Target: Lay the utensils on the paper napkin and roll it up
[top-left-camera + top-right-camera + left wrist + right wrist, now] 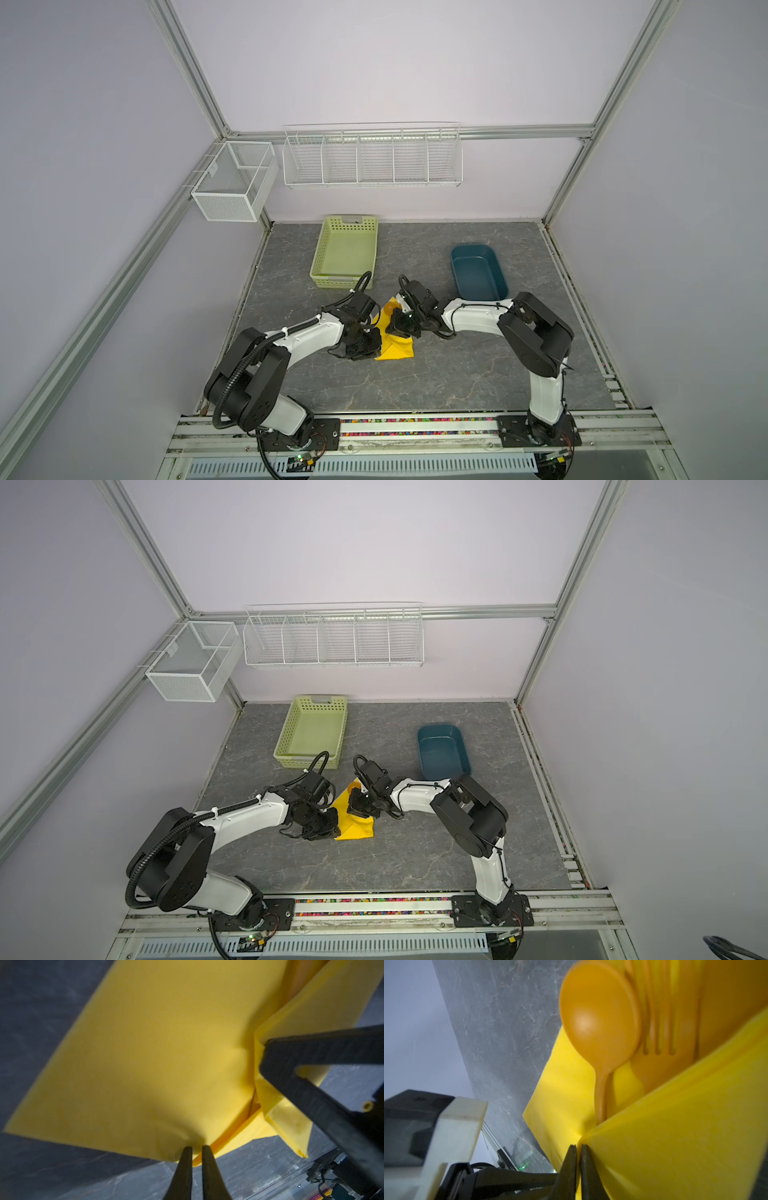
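Your left gripper (196,1148) pinches the paper napkin (145,1053) edge; right gripper (577,1147) clamps its fold over spoon (598,1014) and fork (658,1043). Green basket (347,255) at 11 o'clock from it.

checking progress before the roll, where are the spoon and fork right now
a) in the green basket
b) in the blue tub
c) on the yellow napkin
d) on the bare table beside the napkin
c: in the right wrist view the spoon and fork lie on the paper napkin, a fold of it raised over their handles; the green basket and blue tub show no cutlery.
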Action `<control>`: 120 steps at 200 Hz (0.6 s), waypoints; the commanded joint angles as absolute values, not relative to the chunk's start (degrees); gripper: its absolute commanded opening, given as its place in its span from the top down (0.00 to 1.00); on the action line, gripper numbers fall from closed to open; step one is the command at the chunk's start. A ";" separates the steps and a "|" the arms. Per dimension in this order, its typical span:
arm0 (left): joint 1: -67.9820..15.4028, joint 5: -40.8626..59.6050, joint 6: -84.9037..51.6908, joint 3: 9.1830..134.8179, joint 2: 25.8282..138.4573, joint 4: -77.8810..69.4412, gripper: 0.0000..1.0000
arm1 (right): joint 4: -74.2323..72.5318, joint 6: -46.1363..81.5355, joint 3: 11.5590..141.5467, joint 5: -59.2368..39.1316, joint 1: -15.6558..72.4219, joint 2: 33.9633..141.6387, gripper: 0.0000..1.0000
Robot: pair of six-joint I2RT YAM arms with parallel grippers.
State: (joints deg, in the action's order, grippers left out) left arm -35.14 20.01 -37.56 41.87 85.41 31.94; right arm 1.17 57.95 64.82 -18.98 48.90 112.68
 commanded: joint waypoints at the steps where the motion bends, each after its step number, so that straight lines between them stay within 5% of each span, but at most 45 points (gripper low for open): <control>1: -34.98 20.60 -36.91 41.48 85.87 31.55 0.87 | -0.02 59.23 64.09 -19.86 49.22 114.12 0.89; 64: -34.98 20.70 -37.01 41.73 86.05 31.46 0.87 | -0.04 59.47 64.07 -20.70 49.26 115.31 0.84; 120: -33.76 18.68 -36.00 43.55 82.87 34.77 0.87 | 0.97 59.12 64.31 -20.66 49.22 114.78 0.62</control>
State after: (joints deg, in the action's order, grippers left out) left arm -34.85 20.34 -37.15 41.91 85.08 32.42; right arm -2.04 58.46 64.90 -21.50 48.90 113.86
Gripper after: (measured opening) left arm 0.126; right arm 0.356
